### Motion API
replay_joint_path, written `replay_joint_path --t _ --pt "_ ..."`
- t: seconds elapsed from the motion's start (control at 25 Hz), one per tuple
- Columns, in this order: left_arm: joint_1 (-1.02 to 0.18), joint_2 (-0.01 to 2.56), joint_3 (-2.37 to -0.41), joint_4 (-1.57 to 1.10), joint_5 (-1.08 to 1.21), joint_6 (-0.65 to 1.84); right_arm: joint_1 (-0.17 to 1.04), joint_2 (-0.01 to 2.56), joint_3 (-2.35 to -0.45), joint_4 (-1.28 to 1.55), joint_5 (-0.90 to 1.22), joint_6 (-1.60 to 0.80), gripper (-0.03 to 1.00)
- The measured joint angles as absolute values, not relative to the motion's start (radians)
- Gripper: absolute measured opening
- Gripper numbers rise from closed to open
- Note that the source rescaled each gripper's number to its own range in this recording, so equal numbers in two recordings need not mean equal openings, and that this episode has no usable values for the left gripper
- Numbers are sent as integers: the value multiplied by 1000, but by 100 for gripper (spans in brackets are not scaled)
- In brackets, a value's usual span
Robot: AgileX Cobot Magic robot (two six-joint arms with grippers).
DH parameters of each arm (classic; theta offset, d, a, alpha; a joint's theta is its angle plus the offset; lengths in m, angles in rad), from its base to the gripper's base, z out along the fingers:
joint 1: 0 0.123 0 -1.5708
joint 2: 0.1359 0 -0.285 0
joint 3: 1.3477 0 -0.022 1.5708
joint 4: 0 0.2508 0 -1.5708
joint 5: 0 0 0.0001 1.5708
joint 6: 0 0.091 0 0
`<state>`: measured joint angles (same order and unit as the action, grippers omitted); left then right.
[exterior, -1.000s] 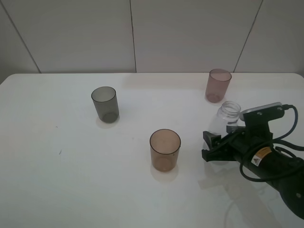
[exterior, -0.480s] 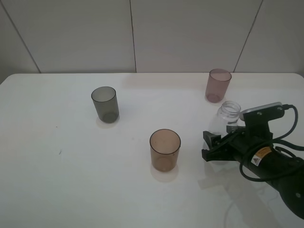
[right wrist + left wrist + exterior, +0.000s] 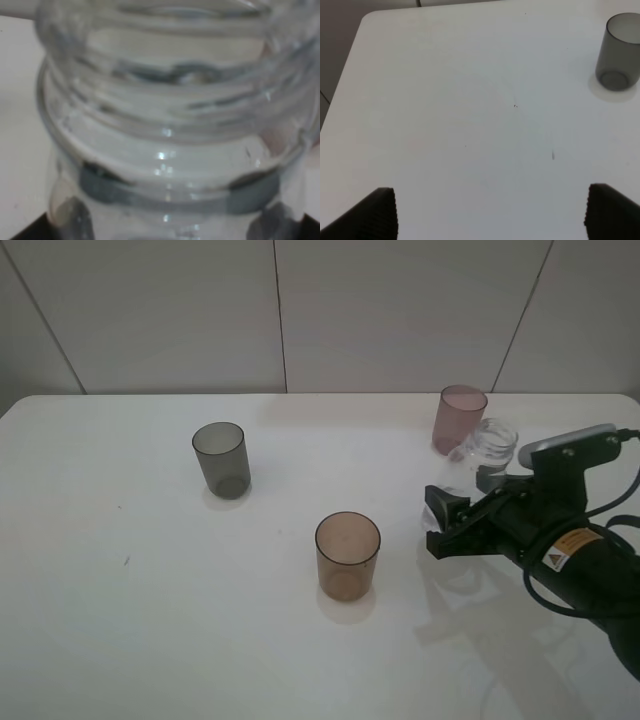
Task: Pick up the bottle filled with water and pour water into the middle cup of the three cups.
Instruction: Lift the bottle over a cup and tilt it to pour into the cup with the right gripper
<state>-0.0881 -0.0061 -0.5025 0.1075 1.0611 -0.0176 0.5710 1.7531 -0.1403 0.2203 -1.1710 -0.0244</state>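
- Gripped bottle upright in right claw, clamped on its body, seemingly clear of worktop.
- Noted middle cup ahead of claw tips, well apart, apparently empty.
- Found left claw wide, holding nothing.
- Judged pick-up done; carry and pour not yet done.

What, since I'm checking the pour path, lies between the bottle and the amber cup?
In the exterior high view, only the tips of the right pincer and bare table separate the bottle from the amber cup.
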Motion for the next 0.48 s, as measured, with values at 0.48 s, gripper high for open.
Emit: replay_joint_path --t 0.48 --pt "-88 -6 -503 107 1061 -18 571 1568 -208 241 -855 -211 0"
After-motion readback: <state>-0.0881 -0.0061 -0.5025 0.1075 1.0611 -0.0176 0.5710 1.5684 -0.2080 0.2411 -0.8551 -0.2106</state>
